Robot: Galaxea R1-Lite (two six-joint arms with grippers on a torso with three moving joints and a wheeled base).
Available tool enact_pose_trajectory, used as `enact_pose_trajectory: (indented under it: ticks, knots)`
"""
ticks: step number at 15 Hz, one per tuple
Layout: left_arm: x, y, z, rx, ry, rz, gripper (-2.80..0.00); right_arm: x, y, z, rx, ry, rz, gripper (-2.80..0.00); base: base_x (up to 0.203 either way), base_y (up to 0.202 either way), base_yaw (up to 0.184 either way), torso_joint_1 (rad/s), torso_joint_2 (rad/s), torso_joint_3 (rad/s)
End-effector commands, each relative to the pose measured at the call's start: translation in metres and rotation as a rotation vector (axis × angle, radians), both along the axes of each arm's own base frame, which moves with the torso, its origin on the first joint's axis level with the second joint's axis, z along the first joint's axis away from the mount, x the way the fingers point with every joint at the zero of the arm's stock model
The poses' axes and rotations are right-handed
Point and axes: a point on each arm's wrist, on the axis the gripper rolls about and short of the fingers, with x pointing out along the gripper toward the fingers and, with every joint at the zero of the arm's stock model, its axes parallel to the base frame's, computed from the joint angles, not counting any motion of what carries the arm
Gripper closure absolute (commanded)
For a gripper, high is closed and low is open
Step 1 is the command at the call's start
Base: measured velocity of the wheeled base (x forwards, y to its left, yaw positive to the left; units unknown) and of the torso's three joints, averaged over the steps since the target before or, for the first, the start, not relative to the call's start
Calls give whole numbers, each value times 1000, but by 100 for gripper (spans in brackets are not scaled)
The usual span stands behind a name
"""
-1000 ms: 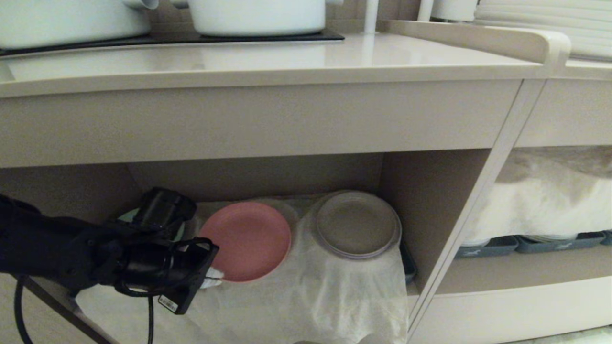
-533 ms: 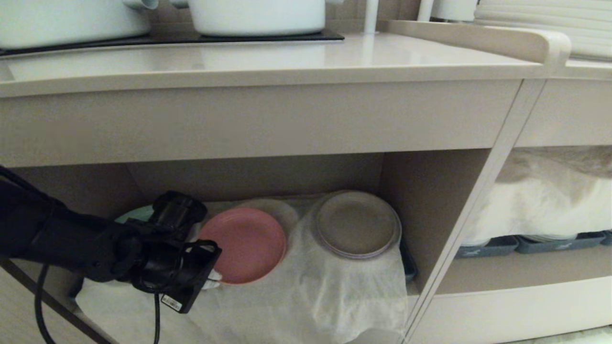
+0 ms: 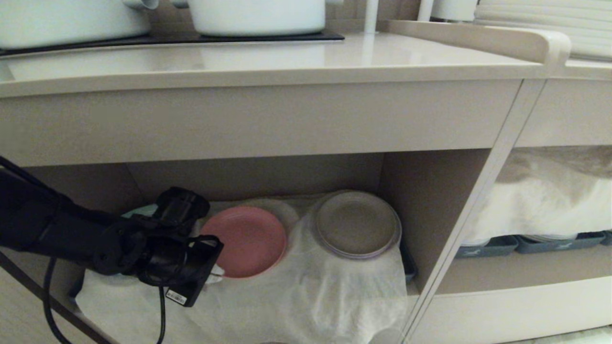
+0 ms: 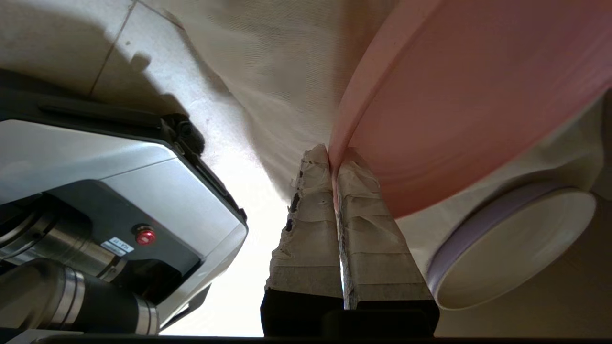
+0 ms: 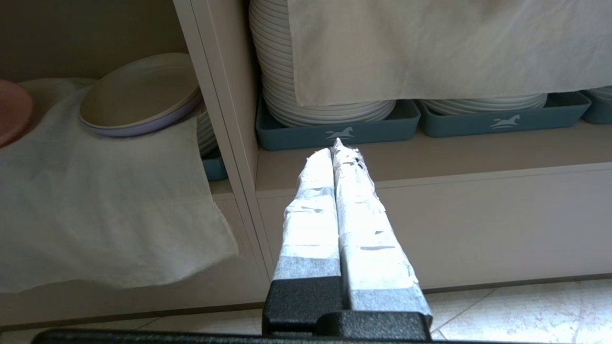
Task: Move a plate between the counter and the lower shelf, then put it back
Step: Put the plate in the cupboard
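Observation:
The pink plate (image 3: 244,241) sits tilted in the lower shelf (image 3: 267,177), over the wrinkled white cloth (image 3: 306,296). My left gripper (image 3: 213,275) is shut on the plate's near left rim. In the left wrist view both taped fingers (image 4: 368,224) pinch the pink plate (image 4: 454,105) at its edge, at the gripper (image 4: 333,160) tips. The beige counter (image 3: 267,62) runs above the shelf. My right gripper (image 5: 337,149) is shut on nothing and hangs parked in front of the neighbouring compartment; the head view does not show it.
A brown-grey plate (image 3: 356,224) lies right of the pink one, and a green plate (image 3: 141,211) peeks out behind my left wrist. White pots (image 3: 258,16) stand on the black hob (image 3: 167,38). Dark trays (image 5: 334,126) with stacked white plates fill the right compartment.
The left arm has shifted slightly right and deeper into the shelf, still gripping the pink plate. The plate's far edge has sunk, so the plate looks flatter and smaller.

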Motion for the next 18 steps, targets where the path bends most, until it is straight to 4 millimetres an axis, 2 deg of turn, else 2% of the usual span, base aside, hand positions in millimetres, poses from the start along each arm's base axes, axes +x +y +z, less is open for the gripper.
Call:
enact_pose_trajectory:
  ticks: [1,18]
  knots:
    - [4,-2,5,-13,-19,5,0,0,0,0,0,0,1,0,0,0,0,0,0,0]
    - [17,-7,0,-11,-19,-1,0,0,0,0,0,0,0,0,0,0,0,0,0,0]
